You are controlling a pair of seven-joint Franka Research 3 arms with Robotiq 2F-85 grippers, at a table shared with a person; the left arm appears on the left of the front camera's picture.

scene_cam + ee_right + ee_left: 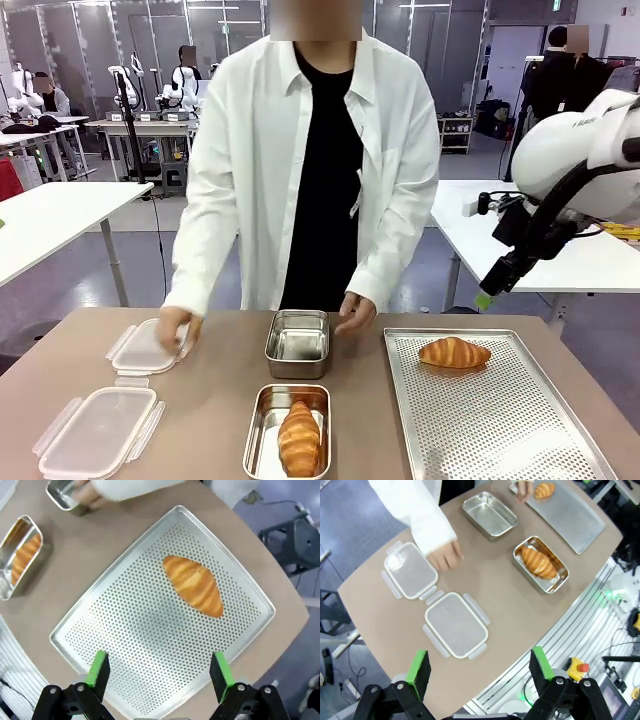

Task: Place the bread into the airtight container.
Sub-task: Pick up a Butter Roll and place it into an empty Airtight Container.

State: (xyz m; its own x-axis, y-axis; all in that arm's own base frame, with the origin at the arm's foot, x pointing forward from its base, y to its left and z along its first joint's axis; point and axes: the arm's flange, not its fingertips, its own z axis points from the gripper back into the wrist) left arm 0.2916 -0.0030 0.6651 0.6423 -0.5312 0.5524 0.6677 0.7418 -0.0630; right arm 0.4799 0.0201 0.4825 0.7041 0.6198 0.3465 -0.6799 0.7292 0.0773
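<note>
Lids of clear plastic, two of them, lie at the left of the bench [215, 400]: the near lid [98, 430] alone, the far lid [146, 347] under the person's hand [178, 325]. The left gripper [479, 656] hangs high above the near lid, its jaws wide and with nothing between them. In the middle stands an empty steel container [297, 343], with the person's other hand [356, 312] just beside its far right corner. In front of it a second steel container [258, 440] holds a bread [300, 437]. At the right, the perforated tray [500, 430] carries a second bread [454, 352] near its far edge. The right gripper [159, 662] hangs above this tray, also wide and empty.
</note>
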